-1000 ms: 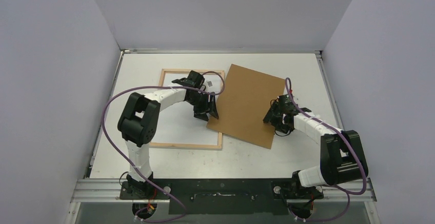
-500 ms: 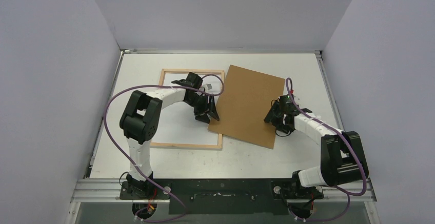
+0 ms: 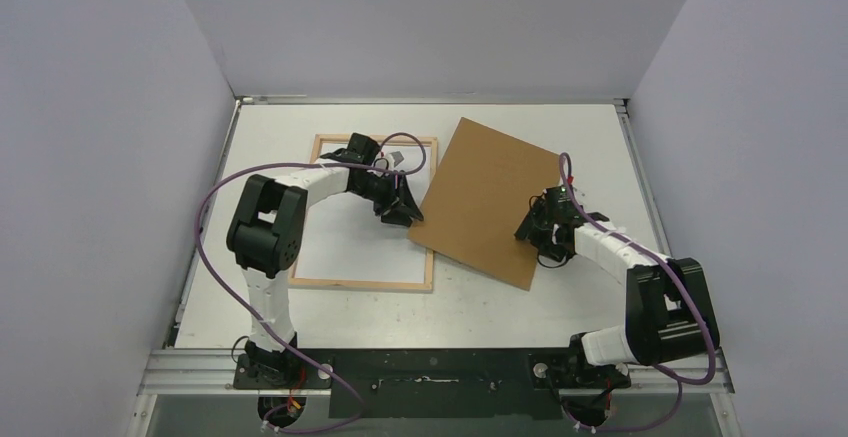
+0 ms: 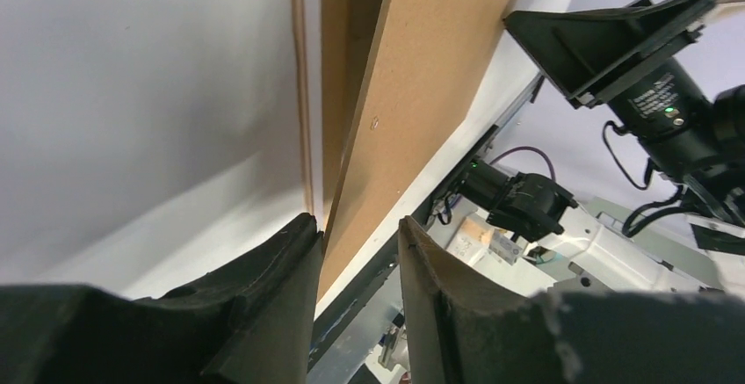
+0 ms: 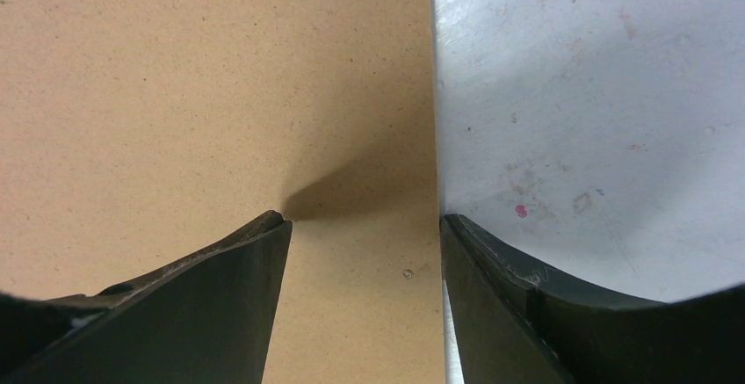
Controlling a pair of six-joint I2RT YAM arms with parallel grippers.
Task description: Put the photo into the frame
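Observation:
The frame [image 3: 360,284] lies back side up at the left, its light wood edge around a white sheet [image 3: 340,242]. I cannot tell if that sheet is the photo's white back; no dark picture shows. The brown backing board [image 3: 485,197] lies askew to its right, overlapping the frame's right edge. My left gripper [image 3: 407,215] is open at the board's left edge. In the left wrist view [image 4: 356,226] that raised edge [image 4: 422,94] runs between the fingers, beside the wood strip [image 4: 299,94]. My right gripper [image 3: 530,229] is open and straddles the board's right edge [image 5: 362,217].
White table [image 3: 600,147] with grey walls on three sides. A black rail [image 3: 430,372] carries the arm bases at the near edge. Purple cables loop over both arms. Bare table [image 5: 597,94] lies right of the board.
The board has turned, its far corner moving right and toward the back, and its left edge has come up. My left gripper has moved slightly toward the back. The right arm barely moved.

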